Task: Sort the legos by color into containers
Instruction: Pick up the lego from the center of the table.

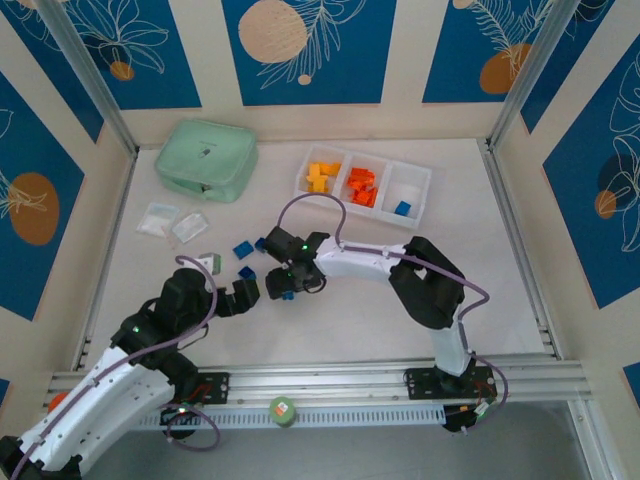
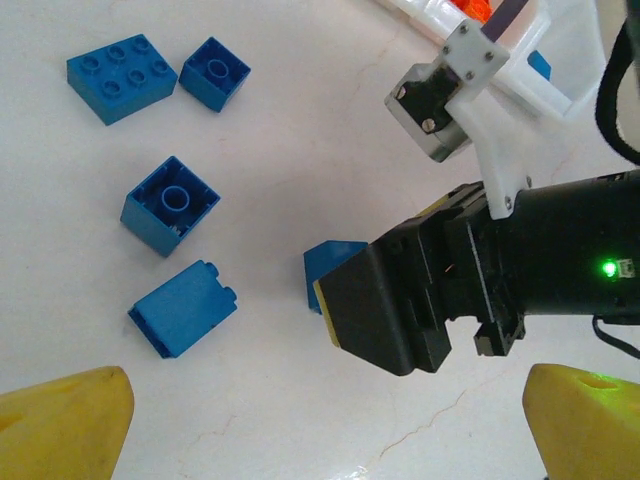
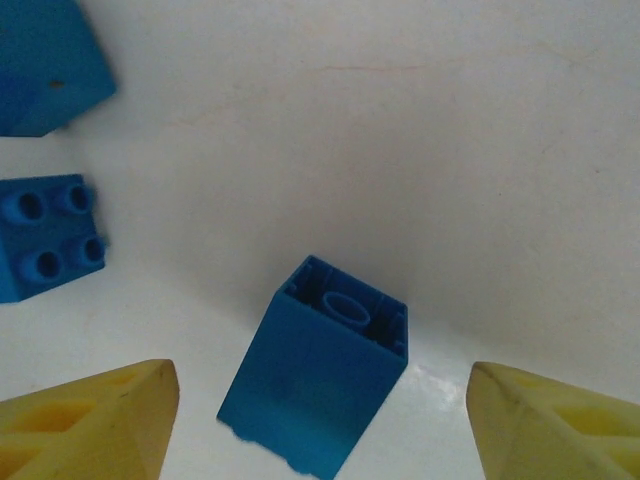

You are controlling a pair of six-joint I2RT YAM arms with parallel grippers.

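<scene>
Setting: white table [image 1: 350, 320] walled in by blue-and-cream leaf panels.
Tray [image 1: 412, 183]: at the far side of the table, with yellow-orange pieces in its left compartment, red-orange in the middle and one blue piece in the right.
Blue brick [image 3: 320, 385]: lies on its side on the table, nearer the arms than the tray and well apart from it, off toward the tray's left end.
Right end effector [image 3: 320, 372]: spread wide and holding nothing. The blue brick sits between its yellow fingertips [image 3: 95, 420], touching neither.
Long axis: runs away from the wrist, skewed slightly toward the right finger, with the hollow underside facing away. The fingers would meet its long side faces.
Left end effector [image 2: 328, 380]: also wide open and empty, farther from the tray than the right one and facing it.
Loose blue bricks [image 2: 168, 205]: four more, just left of the blue brick.
Nearer arm: the right one, by my reading. It needs only to close, perhaps after a small twist to square up.
</scene>
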